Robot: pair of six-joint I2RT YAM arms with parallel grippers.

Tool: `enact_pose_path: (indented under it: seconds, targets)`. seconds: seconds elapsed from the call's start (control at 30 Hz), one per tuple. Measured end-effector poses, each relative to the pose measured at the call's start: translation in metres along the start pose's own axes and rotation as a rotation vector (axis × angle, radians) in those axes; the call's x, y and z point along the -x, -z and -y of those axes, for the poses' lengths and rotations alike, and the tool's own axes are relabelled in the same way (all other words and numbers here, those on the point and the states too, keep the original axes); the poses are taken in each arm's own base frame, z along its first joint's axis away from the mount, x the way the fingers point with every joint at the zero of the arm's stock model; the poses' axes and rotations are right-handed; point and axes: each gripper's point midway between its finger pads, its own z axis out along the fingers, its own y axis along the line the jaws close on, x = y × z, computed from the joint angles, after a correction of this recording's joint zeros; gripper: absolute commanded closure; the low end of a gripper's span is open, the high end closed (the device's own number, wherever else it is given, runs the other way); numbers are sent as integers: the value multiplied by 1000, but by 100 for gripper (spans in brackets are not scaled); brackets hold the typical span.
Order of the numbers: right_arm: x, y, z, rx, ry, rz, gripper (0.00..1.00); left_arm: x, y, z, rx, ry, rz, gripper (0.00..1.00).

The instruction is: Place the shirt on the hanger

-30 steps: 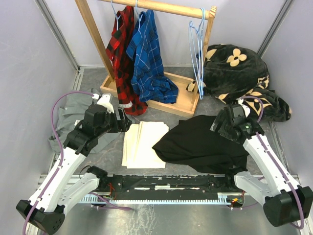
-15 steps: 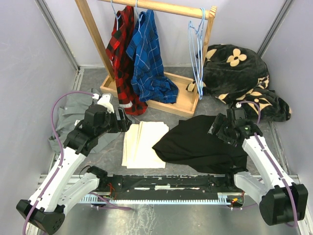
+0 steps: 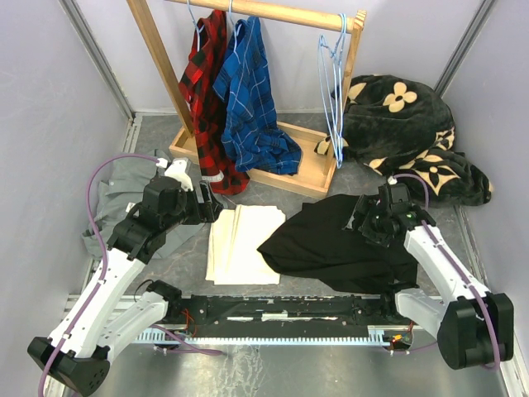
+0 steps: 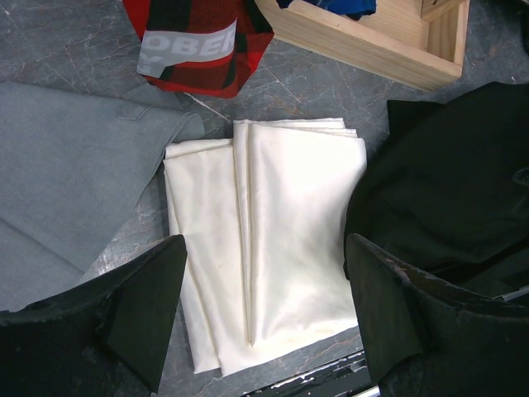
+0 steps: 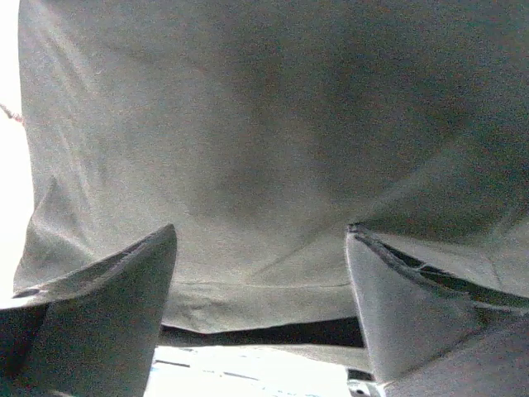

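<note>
The right pincer (image 3: 369, 222) is hovering spread wide over the far right part of the black shirt (image 3: 326, 244), and its wrist view is showing only dark fabric between the jaws. The shirt is lying crumpled on the table (image 3: 266, 197), near right, its long axis running left to right, so the right arm is looking clearly nearer. The left pincer (image 3: 207, 207), also spread and empty, is sitting over the cream cloth (image 3: 240, 244). The blue hanger (image 3: 334, 91) is hanging on the rack (image 3: 157, 58), well beyond the shirt.

Showing a red plaid shirt (image 3: 207, 91) and blue plaid shirt (image 3: 248, 91) hanging on the wooden rack (image 3: 155, 56), a cream cloth (image 3: 240, 244) lying beside the grey shirt (image 3: 122, 192).
</note>
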Motion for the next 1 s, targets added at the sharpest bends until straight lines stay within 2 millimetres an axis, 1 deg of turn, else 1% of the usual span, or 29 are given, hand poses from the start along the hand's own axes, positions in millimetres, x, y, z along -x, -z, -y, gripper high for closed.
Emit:
enact_pose_path:
  seconds: [0.1, 0.17, 0.23, 0.27, 0.3, 0.33, 0.37, 0.4, 0.43, 0.47, 0.5, 0.53, 0.57, 0.6, 0.63, 0.67, 0.7, 0.73, 0.77, 0.83, 0.9, 1.0]
  targets:
    - [-7, -6, -9, 63, 6, -34, 47, 0, 0, 0, 0, 0, 0, 16]
    - [-10, -9, -22, 146, 8, -46, 70, 0, 0, 0, 0, 0, 0, 16]
    - [-11, -6, -35, 223, 18, -47, 88, 0, 0, 0, 0, 0, 0, 16]
    - [-10, -2, -39, 252, 27, -39, 94, 0, 0, 0, 0, 0, -1, 16]
    - [-6, 4, -45, 285, 36, -15, 97, 0, 0, 0, 0, 0, -1, 17]
    - [-2, 11, -50, 314, 49, 19, 97, 0, 0, 0, 0, 0, -2, 17]
    - [2, 20, -53, 337, 62, 57, 95, 0, -1, 0, 1, 0, -2, 17]
    - [7, 29, -55, 346, 72, 96, 86, 0, -1, 0, 0, 0, -2, 17]
    - [15, 41, -56, 345, 81, 152, 73, 0, -1, 0, 1, 0, -3, 17]
    - [25, 54, -54, 332, 85, 213, 56, 0, -1, 0, 1, 0, -3, 17]
    - [35, 69, -52, 307, 85, 278, 36, 0, -1, 0, 0, 0, -3, 17]
    - [45, 82, -48, 276, 70, 335, 22, 0, -1, 0, 0, 0, -3, 17]
    - [57, 96, -39, 215, 54, 401, 11, 0, -1, 0, 0, 0, -3, 17]
    - [69, 112, -29, 148, 31, 467, 4, 0, -1, 0, 0, 0, -3, 17]
    - [75, 121, -22, 102, 6, 507, 1, 0, -1, 0, 0, 0, -3, 17]
    - [82, 131, -11, 37, -13, 542, 1, 0, -1, 0, 0, 0, -3, 17]
    - [86, 137, 1, -36, -27, 567, 1, 0, -1, 0, -1, 0, -4, 17]
    - [89, 139, 13, -114, -40, 573, 1, 0, -1, 0, -1, 0, -4, 17]
    - [90, 137, 22, -175, -42, 563, 1, 0, -1, 0, -1, 0, -3, 17]
    - [86, 124, 41, -302, -33, 503, 1, 0, -1, 0, -1, 0, -3, 17]
    - [84, 111, 53, -397, -18, 440, 1, 0, -1, 0, -1, 0, -3, 17]
    - [80, 90, 67, -485, 0, 351, 1, -1, -1, 1, -3, 0, -5, 17]
